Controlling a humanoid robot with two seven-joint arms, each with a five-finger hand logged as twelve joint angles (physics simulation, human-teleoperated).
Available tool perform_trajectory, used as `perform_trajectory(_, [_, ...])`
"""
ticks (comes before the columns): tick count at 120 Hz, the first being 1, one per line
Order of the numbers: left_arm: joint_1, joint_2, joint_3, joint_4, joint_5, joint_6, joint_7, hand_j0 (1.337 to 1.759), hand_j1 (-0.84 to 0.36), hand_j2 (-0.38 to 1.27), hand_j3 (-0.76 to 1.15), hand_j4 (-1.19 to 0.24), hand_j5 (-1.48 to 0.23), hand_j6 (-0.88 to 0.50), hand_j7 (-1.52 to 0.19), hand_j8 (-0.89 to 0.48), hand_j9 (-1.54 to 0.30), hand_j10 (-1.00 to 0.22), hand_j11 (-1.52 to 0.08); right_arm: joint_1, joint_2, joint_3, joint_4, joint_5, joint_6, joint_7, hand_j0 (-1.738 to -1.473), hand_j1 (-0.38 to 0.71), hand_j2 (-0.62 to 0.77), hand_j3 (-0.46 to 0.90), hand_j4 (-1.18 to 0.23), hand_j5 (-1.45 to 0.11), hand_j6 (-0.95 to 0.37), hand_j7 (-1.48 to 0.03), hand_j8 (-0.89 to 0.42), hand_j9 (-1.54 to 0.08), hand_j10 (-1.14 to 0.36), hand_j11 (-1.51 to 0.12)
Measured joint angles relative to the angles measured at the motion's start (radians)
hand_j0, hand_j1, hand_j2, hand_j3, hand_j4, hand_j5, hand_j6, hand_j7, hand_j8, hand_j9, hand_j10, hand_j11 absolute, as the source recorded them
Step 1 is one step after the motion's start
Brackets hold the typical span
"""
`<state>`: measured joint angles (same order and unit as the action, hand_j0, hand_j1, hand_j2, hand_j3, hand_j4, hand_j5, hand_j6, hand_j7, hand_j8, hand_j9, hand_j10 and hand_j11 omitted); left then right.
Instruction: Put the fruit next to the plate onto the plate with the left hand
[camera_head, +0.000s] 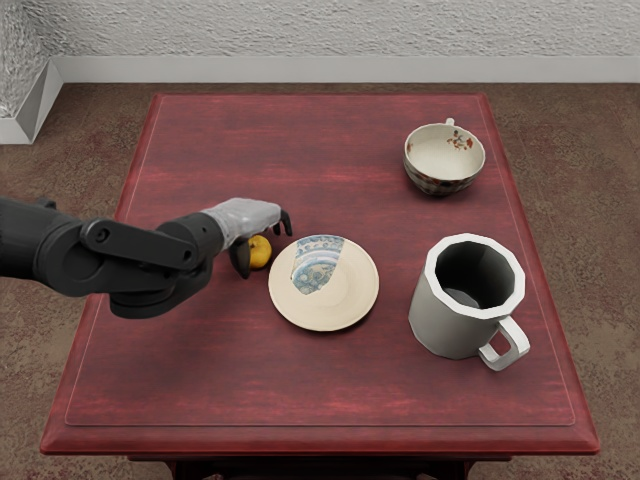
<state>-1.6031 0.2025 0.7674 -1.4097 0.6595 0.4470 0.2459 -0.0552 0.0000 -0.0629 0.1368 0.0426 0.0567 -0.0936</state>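
Observation:
A small orange-yellow fruit lies on the red table just left of a cream plate with a blue-patterned patch. My left hand reaches in from the left edge and sits right over the fruit, dark fingers curled down around it, thumb on its near-left side. The fruit still appears to rest on the tabletop, partly hidden by the fingers. No right arm shows in the head view.
A large white angular mug stands right of the plate, handle toward the front. A floral cup sits at the back right. The table's edge runs along the front, with brown floor around it.

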Motion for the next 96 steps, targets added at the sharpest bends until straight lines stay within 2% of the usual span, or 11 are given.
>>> perform_trajectory(55, [0.006,0.008,0.008,0.003,0.000,-0.002,0.000,1.658,-0.15,0.08,0.00,-0.42,-0.54,-0.42,-0.54,-0.42,-0.54,-0.42,-0.54,0.000,0.000,0.000,0.000,0.000,0.000,0.000,-1.658,-0.32,0.00,0.00,-0.02,-0.03,-0.02,-0.03,-0.02,-0.03,-0.02,-0.03])
perform_trajectory(96, [0.006,0.009,0.009,0.003,0.000,-0.004,0.000,1.658,-0.23,0.12,0.00,-0.49,-0.65,-0.49,-0.65,-0.49,-0.65,-0.49,-0.65,0.000,0.000,0.000,0.000,0.000,0.000,0.000,-1.658,-0.32,0.00,0.00,-0.02,-0.03,-0.02,-0.03,-0.02,-0.03,-0.02,-0.03])
